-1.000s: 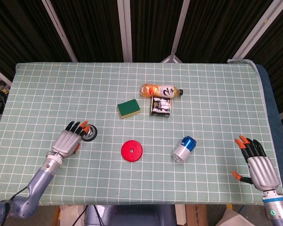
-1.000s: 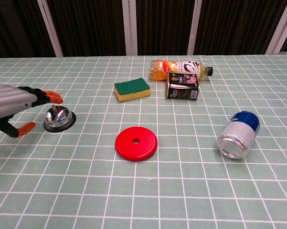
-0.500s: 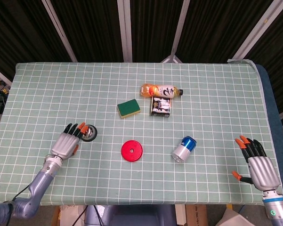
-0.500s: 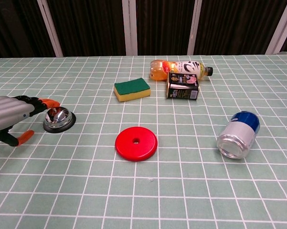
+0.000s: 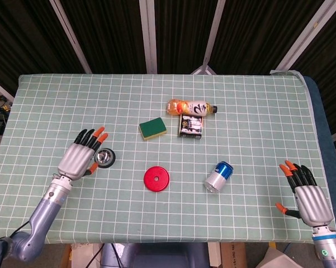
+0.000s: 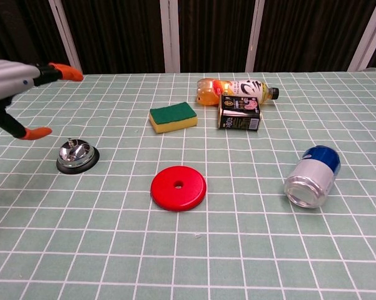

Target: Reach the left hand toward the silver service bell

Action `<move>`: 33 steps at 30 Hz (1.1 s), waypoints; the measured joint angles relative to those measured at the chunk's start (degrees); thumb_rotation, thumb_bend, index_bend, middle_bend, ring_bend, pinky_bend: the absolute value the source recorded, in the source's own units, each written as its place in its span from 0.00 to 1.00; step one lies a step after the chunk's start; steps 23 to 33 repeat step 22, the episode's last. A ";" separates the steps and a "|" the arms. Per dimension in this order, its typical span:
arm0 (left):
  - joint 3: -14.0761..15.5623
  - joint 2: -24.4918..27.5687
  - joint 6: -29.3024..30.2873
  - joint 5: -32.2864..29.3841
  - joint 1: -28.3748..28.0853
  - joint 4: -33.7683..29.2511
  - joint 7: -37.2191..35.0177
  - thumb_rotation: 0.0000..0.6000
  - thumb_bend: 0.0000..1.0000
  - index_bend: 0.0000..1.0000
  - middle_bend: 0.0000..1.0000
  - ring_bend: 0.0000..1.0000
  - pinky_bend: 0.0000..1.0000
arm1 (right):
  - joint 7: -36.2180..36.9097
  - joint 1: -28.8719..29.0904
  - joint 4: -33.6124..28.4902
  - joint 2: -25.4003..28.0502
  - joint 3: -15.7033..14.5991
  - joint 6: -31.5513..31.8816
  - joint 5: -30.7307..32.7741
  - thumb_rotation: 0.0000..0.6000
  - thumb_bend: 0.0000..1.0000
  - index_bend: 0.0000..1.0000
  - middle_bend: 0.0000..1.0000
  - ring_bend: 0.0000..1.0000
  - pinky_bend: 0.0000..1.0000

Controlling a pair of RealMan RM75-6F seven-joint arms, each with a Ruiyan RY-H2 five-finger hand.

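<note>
The silver service bell (image 6: 77, 155) stands upright on its dark base at the left of the checked table (image 5: 251, 111), well left of the red disc (image 6: 178, 187) and nearer the front edge than the green sponge (image 6: 172, 117). The left hand (image 5: 81, 156) hangs above and just to the outer side of it, raised clear of the cloth in the chest view, fingers spread and straight with nothing in them; from the head view its orange fingertips (image 5: 99, 133) reach past the bell's far side, the thumb close by the bell's rim.

To reach well, I judge the hand should come down rather than go further forward, since it already overshoots the dome a little. Draw the wrist back slightly and lower the palm so the fingertips settle over the button on top, keeping the fingers apart. The bell looks light on a smooth cloth, so a sideways brush from the thumb could slide it; approach from above.

The right hand (image 5: 307, 196) hovers at the near right corner, fingers spread, holding nothing, well apart from the tipped can (image 5: 218, 177), and need not move
</note>
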 measured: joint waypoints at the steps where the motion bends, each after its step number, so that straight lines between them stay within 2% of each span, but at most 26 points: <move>1: 0.14 0.87 1.08 0.33 0.64 -1.12 -0.03 1.00 0.26 0.00 0.00 0.00 0.00 | -0.05 0.00 0.02 -0.01 -0.01 0.03 -0.05 1.00 0.22 0.00 0.00 0.00 0.00; 4: 1.74 3.70 5.25 2.21 3.99 -4.18 -0.64 1.00 0.25 0.00 0.00 0.00 0.00 | -0.19 -0.05 0.11 -0.06 -0.01 0.28 -0.25 1.00 0.22 0.00 0.00 0.00 0.00; 8: 6.53 6.91 11.77 6.88 10.75 -6.35 -4.09 1.00 0.25 0.00 0.00 0.00 0.00 | -0.56 -0.13 0.08 -0.15 -0.06 0.53 -0.51 1.00 0.22 0.00 0.00 0.00 0.00; 14: 12.68 9.88 19.98 14.23 19.06 -4.88 -11.36 1.00 0.25 0.00 0.00 0.00 0.00 | -1.25 -0.17 0.14 -0.33 -0.18 0.79 -0.96 1.00 0.22 0.00 0.00 0.00 0.00; 20: 14.37 10.56 21.68 15.78 22.39 1.40 -16.97 1.00 0.25 0.00 0.00 0.00 0.00 | -1.40 -0.14 0.17 -0.34 -0.14 0.64 -0.74 1.00 0.22 0.00 0.00 0.00 0.00; 33: 14.38 10.71 21.79 15.88 22.97 1.79 -18.53 1.00 0.25 0.00 0.00 0.00 0.00 | -1.46 -0.11 0.13 -0.33 -0.13 0.53 -0.67 1.00 0.22 0.00 0.00 0.00 0.00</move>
